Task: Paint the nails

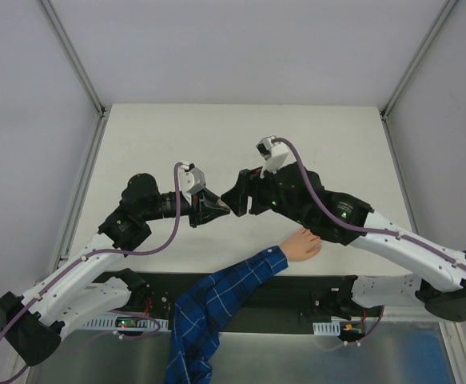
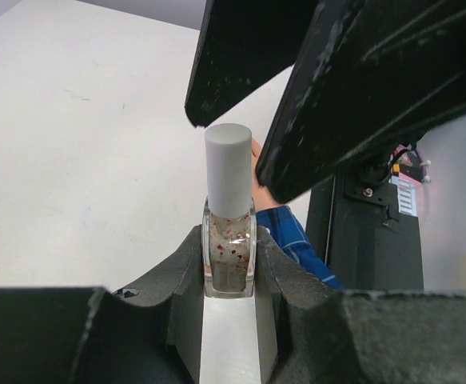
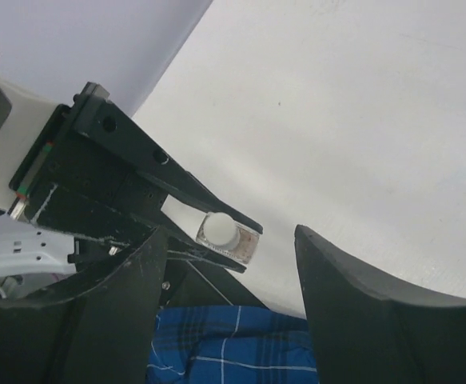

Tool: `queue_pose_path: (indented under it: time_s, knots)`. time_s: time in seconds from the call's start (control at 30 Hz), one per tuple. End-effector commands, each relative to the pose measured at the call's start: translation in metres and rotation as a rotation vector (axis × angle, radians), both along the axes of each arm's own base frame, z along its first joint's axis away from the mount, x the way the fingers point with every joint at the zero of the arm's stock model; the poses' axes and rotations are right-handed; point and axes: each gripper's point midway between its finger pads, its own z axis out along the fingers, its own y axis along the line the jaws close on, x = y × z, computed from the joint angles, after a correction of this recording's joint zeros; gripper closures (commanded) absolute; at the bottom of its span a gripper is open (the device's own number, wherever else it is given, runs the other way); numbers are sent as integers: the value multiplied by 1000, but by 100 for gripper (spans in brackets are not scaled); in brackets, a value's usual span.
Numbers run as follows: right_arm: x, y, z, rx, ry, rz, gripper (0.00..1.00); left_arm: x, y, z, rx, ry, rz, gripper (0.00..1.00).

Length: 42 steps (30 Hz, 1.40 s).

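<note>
Nails indiscernible; one hand (image 1: 303, 244), one bottle (image 2: 229, 258)

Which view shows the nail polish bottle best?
Left wrist: the nail polish bottle stands large and centred, gripped by the left gripper. Right wrist shows only its cap end-on; from the top, grippers hide it.

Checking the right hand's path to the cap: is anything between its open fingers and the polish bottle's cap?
No. In the left wrist view the right hand sits open just above the cap of the bottle that the left hand holds, nothing between.
</note>
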Motion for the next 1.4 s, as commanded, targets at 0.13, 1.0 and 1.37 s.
queue_pose_path:
  time_s: [0.13, 1.0, 1.37]
  knots:
    - [20, 11, 7, -58, -13, -177, 46, 6, 2, 26, -44, -92, 48, 100]
    - [-42, 29, -5, 143, -218, 831, 100, -66, -9, 36, -110, -36, -426, 100]
    - [-7, 2, 2, 63, -74, 342, 27, -29, -7, 31, -74, -83, -177, 100]
